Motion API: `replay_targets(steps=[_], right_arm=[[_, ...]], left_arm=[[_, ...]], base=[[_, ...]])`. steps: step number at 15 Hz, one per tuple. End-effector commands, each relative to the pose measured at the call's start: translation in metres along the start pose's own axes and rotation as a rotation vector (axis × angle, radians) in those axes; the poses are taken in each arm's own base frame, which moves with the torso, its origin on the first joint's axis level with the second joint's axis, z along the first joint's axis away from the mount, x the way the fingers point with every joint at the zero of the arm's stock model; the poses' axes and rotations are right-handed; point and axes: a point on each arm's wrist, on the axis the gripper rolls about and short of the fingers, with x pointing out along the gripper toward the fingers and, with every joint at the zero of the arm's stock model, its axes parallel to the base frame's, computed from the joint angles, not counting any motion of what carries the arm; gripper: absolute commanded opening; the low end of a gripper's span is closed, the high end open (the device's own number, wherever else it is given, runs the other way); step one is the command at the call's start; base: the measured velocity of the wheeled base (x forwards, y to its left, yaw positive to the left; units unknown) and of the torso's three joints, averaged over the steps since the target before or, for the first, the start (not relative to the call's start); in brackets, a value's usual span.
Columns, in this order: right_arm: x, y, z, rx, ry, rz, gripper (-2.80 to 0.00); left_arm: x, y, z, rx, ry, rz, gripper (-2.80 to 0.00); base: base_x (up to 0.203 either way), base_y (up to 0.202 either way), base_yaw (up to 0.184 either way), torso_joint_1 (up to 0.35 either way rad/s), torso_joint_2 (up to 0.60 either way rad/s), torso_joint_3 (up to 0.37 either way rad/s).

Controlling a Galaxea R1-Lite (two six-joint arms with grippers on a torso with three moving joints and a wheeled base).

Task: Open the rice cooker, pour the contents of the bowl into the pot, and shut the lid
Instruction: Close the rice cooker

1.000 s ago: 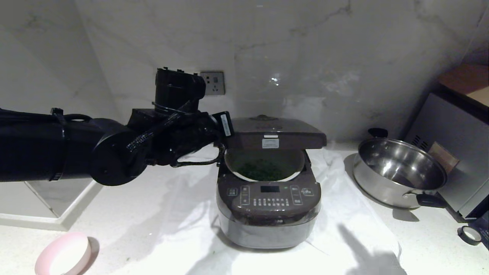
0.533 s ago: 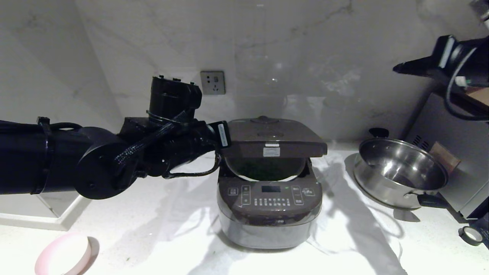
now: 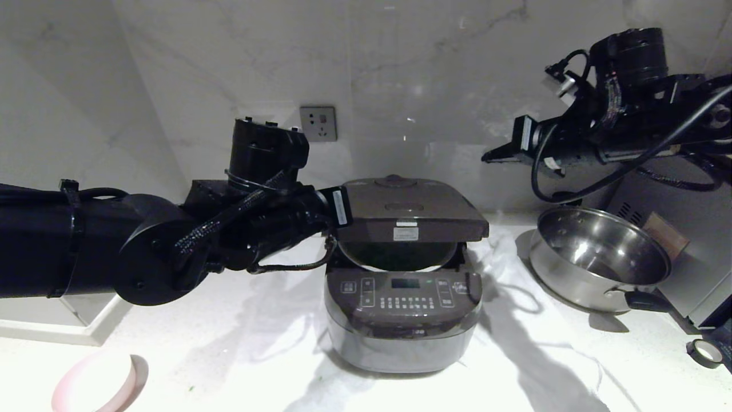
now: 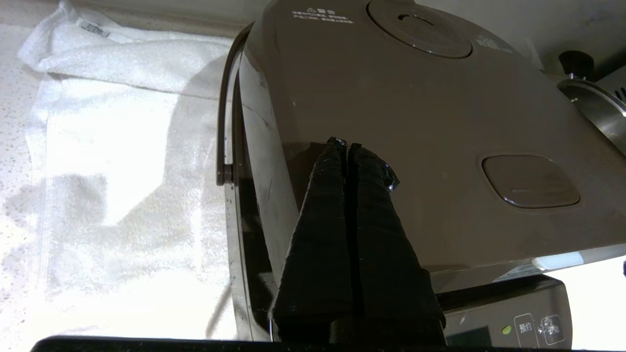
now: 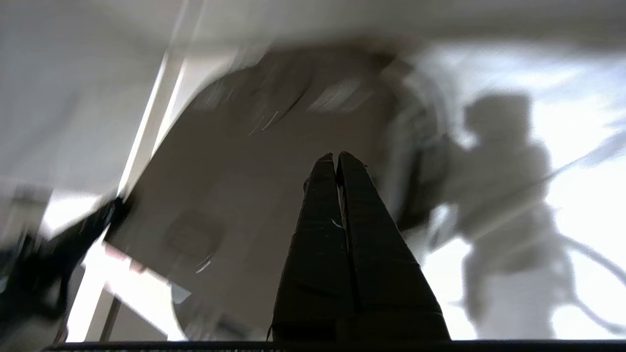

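Rice cooker sits mid-bench on a white towel, and I see its lid hanging low, nearly level, with only a narrow gap showing the white pot rim. My left arm reaches in level from the left, its wrist by the lid's left edge. From the left wrist view the left end effector has its fingers pressed together, gripping nothing, tips resting on the lid's top. My right arm is raised at the upper right, above the steel pan, forearm level and pointing left toward the cooker; the right end effector is also fully closed and empty, well apart from the lid. At the bench's near left corner lies the pink bowl.
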Motion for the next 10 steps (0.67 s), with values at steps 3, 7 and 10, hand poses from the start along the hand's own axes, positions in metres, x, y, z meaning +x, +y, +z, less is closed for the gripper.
replay_targets(steps=[3, 7, 10], right_arm=[[0.021, 0.027, -0.052, 0.038, 0.164, -0.001, -2.8], [0.022, 0.033, -0.066, 0.05, 0.201, 0.005, -2.8], [0.014, 0.037, -0.073, 0.05, 0.216, 0.012, -2.8]], left_arm=[[-0.001, 0.001, 0.0, -0.007, -0.001, 0.006, -2.8], [-0.001, 0.001, -0.001, -0.004, 0.001, 0.006, -2.8], [-0.001, 0.0, -0.004, -0.001, 0.009, 0.005, -2.8]], base=[[0.0, 0.0, 0.0, 0.0, 0.0, 0.0], [0.0, 0.0, 0.0, 0.0, 0.0, 0.0], [0.0, 0.0, 0.0, 0.0, 0.0, 0.0]])
